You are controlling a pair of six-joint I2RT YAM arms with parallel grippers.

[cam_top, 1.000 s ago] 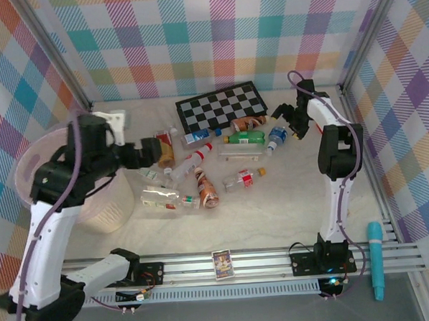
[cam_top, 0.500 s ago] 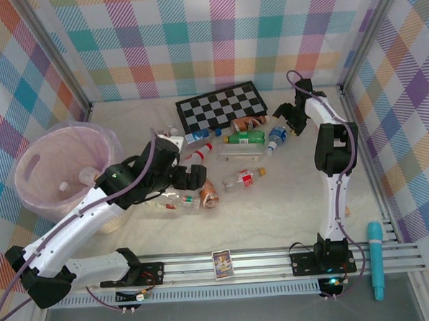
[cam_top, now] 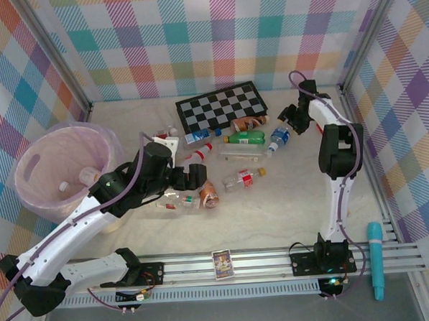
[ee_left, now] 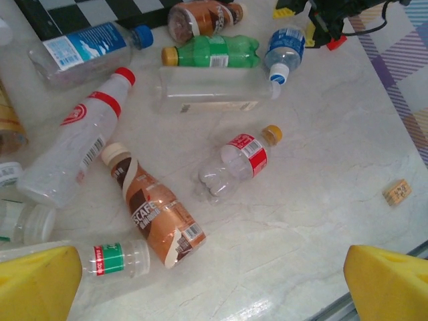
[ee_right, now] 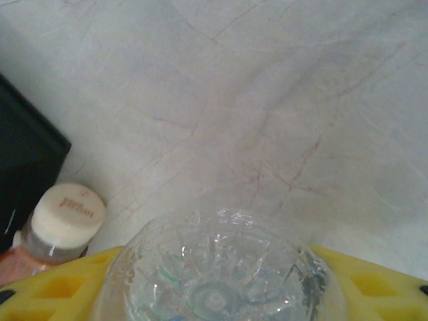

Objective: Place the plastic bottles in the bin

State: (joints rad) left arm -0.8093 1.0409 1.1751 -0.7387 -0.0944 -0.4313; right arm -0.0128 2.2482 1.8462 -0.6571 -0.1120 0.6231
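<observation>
**Marbled tabletop crowded, bin barely started**

Marbled white tabletop carries most of the work. About ten plastic bottles (cam_top: 242, 137) lie scattered mid-table below the checkerboard (cam_top: 222, 106), well apart from the bin (cam_top: 76, 129) at your left. Only two or so appear to lie inside its pink liner, so you look early in the job.

Your left arm reaches from the bin side across the pile. The left gripper (cam_top: 194, 177) is spread wide and empty above the brown bottle (ee_left: 157, 214).

Your right arm stretches to the far right. The right gripper (cam_top: 290, 120) is at the blue-label bottle (ee_left: 284, 48), whose clear base sits snug between the yellow fingers (ee_right: 374, 287). You cannot tell whether they have it clamped.
</observation>
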